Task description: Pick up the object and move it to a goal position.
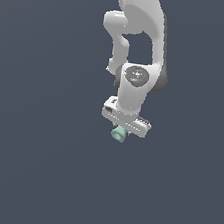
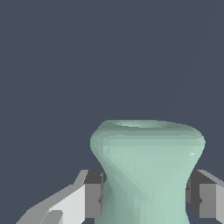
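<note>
The object is a small mint-green spool [image 1: 118,133] with flared ends. In the exterior view it sits directly under the white gripper [image 1: 121,132], near the middle of the picture. In the wrist view the spool [image 2: 148,168] fills the lower middle, its narrow waist between the two fingers [image 2: 92,194], which press against its sides. The gripper [image 2: 146,197] is shut on the spool. The spool's lower end is out of the wrist view. No goal marker shows in either view.
The white arm [image 1: 139,37] reaches down from the top of the exterior view. Around it there is only a plain dark grey-blue surface [image 1: 36,164], with no other objects or edges visible.
</note>
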Robot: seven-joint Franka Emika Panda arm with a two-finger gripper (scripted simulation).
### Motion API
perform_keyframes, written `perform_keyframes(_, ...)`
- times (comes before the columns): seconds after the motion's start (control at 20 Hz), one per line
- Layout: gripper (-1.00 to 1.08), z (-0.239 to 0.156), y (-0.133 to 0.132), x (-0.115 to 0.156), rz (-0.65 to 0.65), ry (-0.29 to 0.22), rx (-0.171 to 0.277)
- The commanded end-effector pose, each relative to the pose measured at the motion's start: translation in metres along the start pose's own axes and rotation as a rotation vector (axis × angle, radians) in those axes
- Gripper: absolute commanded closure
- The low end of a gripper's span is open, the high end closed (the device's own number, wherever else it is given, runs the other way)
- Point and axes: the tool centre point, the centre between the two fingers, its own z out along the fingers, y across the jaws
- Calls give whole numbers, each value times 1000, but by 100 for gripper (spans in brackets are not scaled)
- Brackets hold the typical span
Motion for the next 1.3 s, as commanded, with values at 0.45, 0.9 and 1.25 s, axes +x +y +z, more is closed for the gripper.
perform_keyframes(0.45, 108, -120, 48, -6, 1, 1, 1)
perform_keyframes(0.9, 108, -221, 86, -10, 1, 0, 2)
perform_keyframes(1.25, 108, -279, 108, -10, 1, 1, 1)
